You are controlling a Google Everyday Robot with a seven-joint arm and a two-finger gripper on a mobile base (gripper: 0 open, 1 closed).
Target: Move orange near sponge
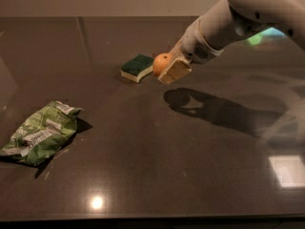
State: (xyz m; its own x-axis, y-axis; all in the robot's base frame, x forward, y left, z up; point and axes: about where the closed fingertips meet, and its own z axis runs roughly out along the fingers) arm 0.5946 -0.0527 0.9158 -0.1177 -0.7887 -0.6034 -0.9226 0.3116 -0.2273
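The orange [160, 63] is a small round fruit held in my gripper [167, 68], which is shut on it. The gripper comes in from the upper right on a white arm and holds the orange above the dark table, as its shadow [181, 99] lies apart on the surface below. The sponge [137, 67], dark green on top with a pale yellow base, lies flat on the table just left of the orange, with a narrow gap between them.
A crumpled green-and-white snack bag [40, 132] lies at the left front of the dark table [157, 175]. The arm's shadow stretches across the right middle. Bright light reflections show at the front and at the right.
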